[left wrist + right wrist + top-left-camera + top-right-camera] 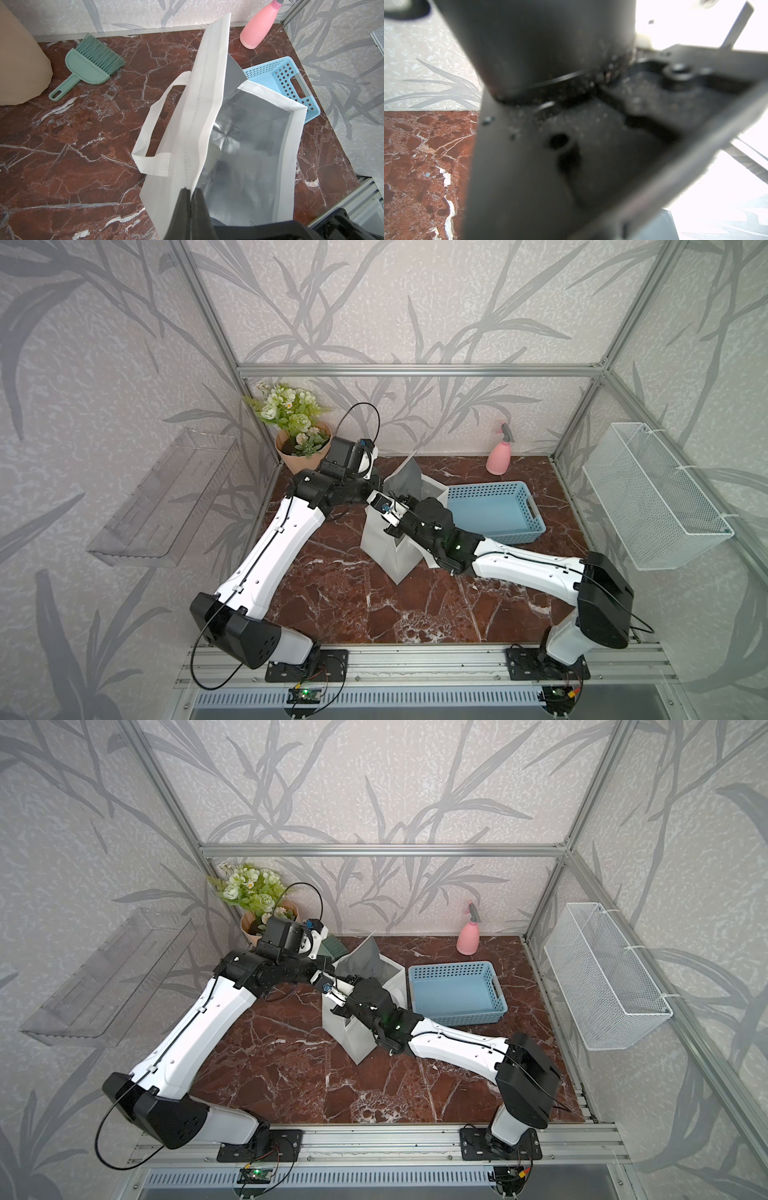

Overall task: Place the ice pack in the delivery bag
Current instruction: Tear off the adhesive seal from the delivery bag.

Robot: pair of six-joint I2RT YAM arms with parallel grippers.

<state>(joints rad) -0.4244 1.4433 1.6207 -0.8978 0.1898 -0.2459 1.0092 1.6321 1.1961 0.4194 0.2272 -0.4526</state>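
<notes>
Delivery bag (386,560) stands upright near the middle of the desk (353,614) in both top views. Its mouth is open and its silver lining shows, and the blue basket (494,510) sits just beside it at 3 o'clock. Left fingers (188,193), reaching in from 9 o'clock, are pressed together on the bag's white rim. They pinch the fabric and pull that wall outward so the mouth gapes.

Right fingers (394,527) come in from 4 o'clock and sit over the opening at the near rim. They are slightly open, though dark, blurred arm parts fill the right wrist view, and the top views are too coarse to show it.

The ice pack (214,155), which I take the pale crinkled lump in the left wrist view to be, lies low inside the lining. It is half hidden behind the pinched wall.

The step in hand looks like a handover of the rim from the left fingers to the right. To do it well:
- The left pinch should hold firm so the soft wall does not fold in.
- The right fingers should be closed on the rim before the left ones let go.
- The light bag should not be dragged toward the basket.
</notes>
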